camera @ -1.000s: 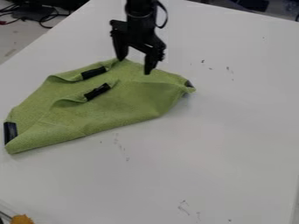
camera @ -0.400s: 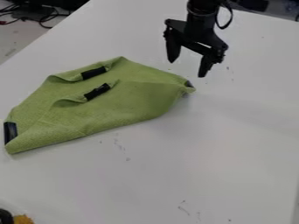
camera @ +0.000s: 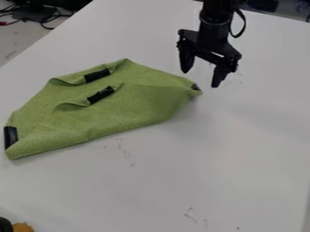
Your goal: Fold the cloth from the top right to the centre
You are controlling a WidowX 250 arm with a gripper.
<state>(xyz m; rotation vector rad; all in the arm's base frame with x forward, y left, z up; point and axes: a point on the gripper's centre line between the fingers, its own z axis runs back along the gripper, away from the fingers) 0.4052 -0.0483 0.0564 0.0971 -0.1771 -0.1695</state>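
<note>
The pincer (camera: 200,79) had moved right and slightly nearer; the cloth (camera: 130,106) had not shifted. The cloth lay on the bench (camera: 242,149), left of centre, two dark-tipped corners turned in, presumably from folding towards its middle. Just beyond its right corner (camera: 196,88) the pincer hung wide and empty, pointing down, probably set there to take that corner.
</note>
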